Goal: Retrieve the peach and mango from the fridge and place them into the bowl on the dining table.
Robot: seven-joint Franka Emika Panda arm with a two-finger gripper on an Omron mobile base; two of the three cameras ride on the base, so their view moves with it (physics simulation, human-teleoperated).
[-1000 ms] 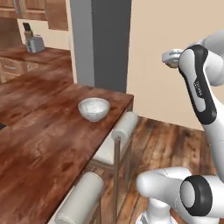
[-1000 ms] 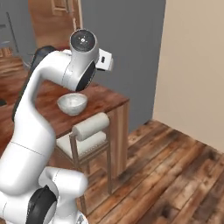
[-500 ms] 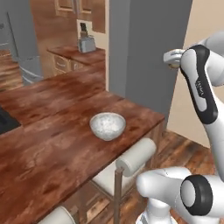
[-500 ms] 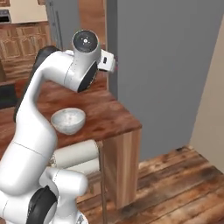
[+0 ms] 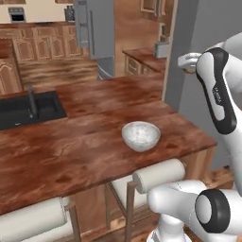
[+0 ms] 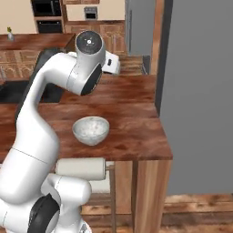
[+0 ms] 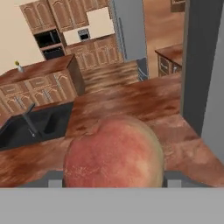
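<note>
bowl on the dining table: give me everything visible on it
The bowl is round, wide and shallow, pale grey-white with fine speckles, looking like glazed ceramic. It stands upright on the glossy reddish-brown dining table, near the table's end by the grey wall and close to the edge with the stools. Its inside looks empty: no fruit in it. Nothing touches it but the tabletop; the black sink sits well away at the table's other side.

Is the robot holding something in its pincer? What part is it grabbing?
Yes, the pincer holds the peach, squeezing it by its two opposite sides. The fruit sits between the two fingers, above the dining table.
</note>
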